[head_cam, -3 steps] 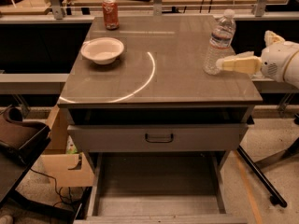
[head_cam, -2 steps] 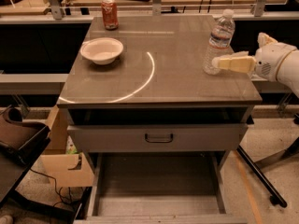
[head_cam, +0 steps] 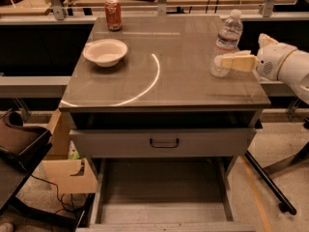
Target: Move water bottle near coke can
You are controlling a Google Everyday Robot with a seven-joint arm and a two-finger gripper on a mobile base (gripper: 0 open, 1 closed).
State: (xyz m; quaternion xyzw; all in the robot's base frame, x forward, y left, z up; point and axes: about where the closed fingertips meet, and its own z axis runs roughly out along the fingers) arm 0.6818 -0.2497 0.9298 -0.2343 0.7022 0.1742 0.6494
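The water bottle (head_cam: 227, 38) stands upright near the table's right edge, clear with a white cap. The coke can (head_cam: 113, 14) stands upright at the table's far left corner, far from the bottle. My gripper (head_cam: 221, 61) reaches in from the right, level with the bottle's lower half. Its cream tip overlaps the bottle's lower part in the view. I cannot tell whether it touches the bottle.
A white bowl (head_cam: 106, 51) sits on the left part of the grey table (head_cam: 164, 88), in front of the can. A bright curved reflection crosses the tabletop. Below, the lower drawer (head_cam: 164, 197) is pulled open. A cardboard box (head_cam: 65, 170) stands at the lower left.
My gripper has moved a little to the left, closer onto the bottle. The bottle, can and bowl have not moved.
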